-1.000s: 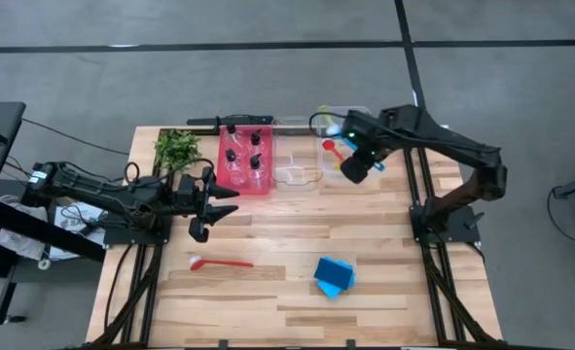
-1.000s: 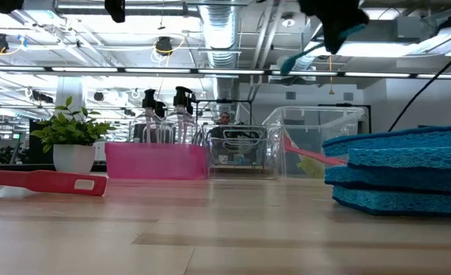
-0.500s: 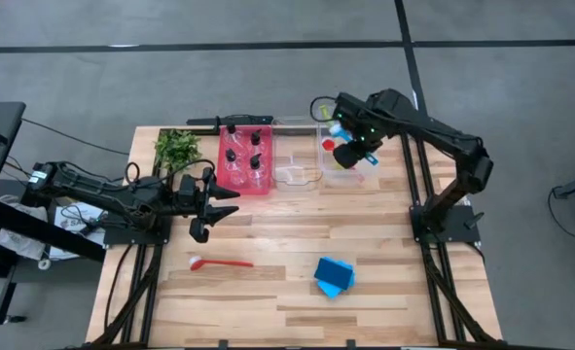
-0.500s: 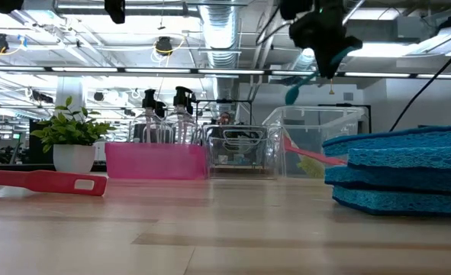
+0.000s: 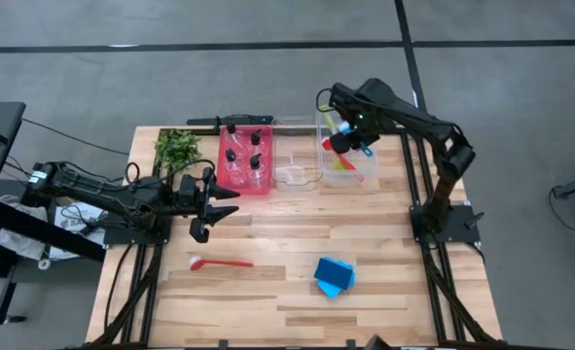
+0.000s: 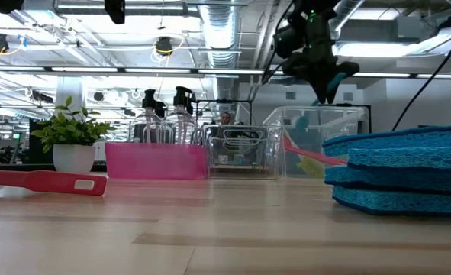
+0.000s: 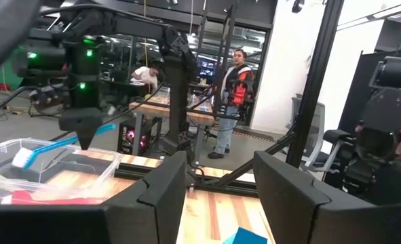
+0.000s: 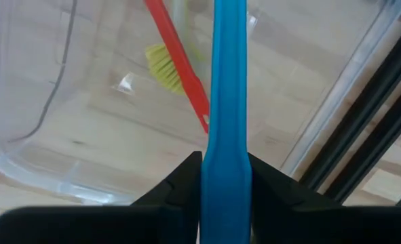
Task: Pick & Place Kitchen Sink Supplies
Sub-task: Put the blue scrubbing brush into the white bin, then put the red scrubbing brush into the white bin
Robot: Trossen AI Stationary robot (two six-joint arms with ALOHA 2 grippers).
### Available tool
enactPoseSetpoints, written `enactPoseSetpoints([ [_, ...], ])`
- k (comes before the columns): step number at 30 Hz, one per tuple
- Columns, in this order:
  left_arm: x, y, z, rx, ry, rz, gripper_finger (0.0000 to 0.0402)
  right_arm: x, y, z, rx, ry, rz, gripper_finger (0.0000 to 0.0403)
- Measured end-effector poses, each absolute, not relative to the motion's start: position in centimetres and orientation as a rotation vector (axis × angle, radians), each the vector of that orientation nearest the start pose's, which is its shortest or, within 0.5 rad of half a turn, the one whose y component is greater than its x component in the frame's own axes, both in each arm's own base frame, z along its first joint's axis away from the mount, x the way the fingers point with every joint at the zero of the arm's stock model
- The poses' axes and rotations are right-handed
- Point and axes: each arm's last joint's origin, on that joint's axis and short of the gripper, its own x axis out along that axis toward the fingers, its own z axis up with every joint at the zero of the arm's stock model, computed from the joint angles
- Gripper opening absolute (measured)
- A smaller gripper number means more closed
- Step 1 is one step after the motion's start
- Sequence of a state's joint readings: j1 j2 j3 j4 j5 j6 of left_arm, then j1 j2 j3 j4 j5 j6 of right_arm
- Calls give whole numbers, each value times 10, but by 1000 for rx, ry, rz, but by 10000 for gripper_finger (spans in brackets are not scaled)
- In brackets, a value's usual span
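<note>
Blue brush (image 8: 224,102) sits clamped in our right gripper (image 5: 343,139) above the clear bin (image 5: 370,167), its long axis pointing into it; left gripper (image 5: 209,204) waits open at nine o'clock.

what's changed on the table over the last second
The right gripper, shut on the blue brush, swung toward the table's back left and lowered the brush over the clear bin. Unchanged: left gripper open and parked, red brush, blue sponges, bottles in the red bin.

Glossy plastic blue brush (image 8: 225,102), clear plastic bin (image 5: 347,163), wood table (image 5: 268,292)
</note>
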State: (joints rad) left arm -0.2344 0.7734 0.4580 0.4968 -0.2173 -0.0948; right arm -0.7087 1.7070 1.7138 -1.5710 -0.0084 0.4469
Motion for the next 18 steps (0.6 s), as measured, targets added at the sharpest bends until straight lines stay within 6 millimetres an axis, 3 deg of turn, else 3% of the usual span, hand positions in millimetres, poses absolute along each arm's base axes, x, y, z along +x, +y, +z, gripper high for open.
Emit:
enactPoseSetpoints([
  [10, 174, -35, 286, -134, -173, -25, 172, 229, -200, 326, 848, 1406, -859, 169],
  [18, 174, -35, 286, -130, -171, -25, 172, 223, -195, 336, 736, 1401, -860, 224],
])
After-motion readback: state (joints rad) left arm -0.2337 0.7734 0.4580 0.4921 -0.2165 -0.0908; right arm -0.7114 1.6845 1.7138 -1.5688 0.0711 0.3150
